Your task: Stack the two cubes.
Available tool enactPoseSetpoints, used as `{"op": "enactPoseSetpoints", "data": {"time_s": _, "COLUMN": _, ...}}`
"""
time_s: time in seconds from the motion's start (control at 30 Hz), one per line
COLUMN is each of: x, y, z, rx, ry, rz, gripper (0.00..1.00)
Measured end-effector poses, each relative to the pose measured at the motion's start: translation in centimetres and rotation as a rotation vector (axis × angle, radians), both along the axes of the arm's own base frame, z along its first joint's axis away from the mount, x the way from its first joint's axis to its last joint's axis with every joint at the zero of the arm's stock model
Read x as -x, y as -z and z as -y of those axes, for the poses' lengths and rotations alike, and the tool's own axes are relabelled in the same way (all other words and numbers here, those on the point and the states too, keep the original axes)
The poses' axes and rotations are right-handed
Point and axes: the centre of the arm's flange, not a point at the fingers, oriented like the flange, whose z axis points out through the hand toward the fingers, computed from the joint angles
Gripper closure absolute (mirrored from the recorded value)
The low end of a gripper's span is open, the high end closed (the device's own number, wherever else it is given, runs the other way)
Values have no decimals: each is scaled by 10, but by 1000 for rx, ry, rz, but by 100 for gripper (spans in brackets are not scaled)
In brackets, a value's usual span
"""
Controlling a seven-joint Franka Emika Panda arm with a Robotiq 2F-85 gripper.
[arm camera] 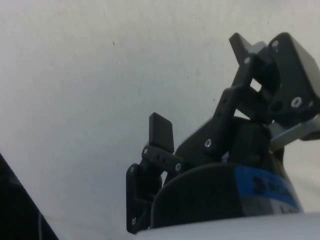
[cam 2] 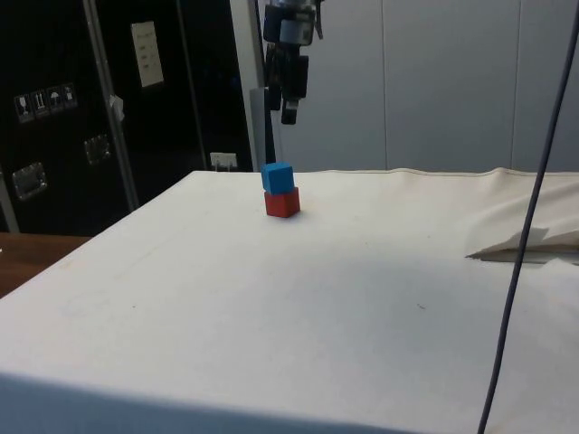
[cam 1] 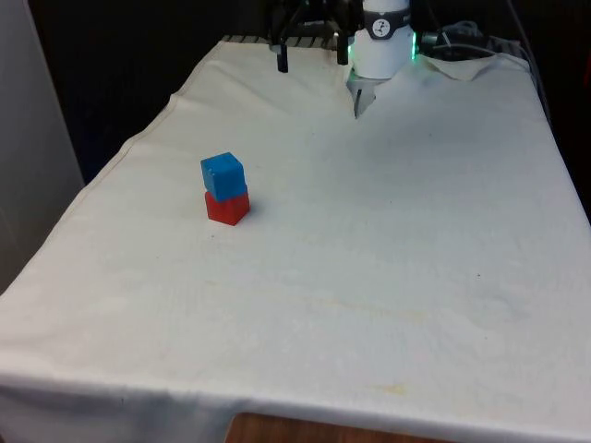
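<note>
Blue cube [cam 1: 223, 175] sits on red cube [cam 1: 227, 206], toward front view's left, middle of table [cam 1: 388, 277]. Stack looks done. Cubes look small, light, hard; flat sides best spot to pinch. Bump could tip top one. Gripper [cam 2: 288, 107] hangs high above stack, pointing down. Jaws wide apart, holding nothing.

— Where do the cubes sit?
— One cube [cam 1: 223, 174] rests on top of the other cube [cam 1: 227, 207], left of centre in the front view, on the table [cam 1: 388, 277].
— And the gripper [cam 1: 312, 53]?
— At the top of that frame, right of the stack. In the side view it hangs in the upper middle, above the stack, well apart.
</note>
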Motion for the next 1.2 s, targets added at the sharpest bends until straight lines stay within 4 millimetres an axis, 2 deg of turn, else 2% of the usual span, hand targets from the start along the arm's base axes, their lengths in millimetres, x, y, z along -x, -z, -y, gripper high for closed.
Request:
{"op": "enactPoseSetpoints", "data": {"time_s": 0.57, "x": 18, "y": -18, "z": -26, "rx": 44, "ry": -80, "rz": 23, "gripper": 0}}
{"op": "enactPoseSetpoints", "data": {"time_s": 1.2, "x": 28, "y": -23, "z": -53, "rx": 81, "ry": -168, "rz": 30, "gripper": 0}}
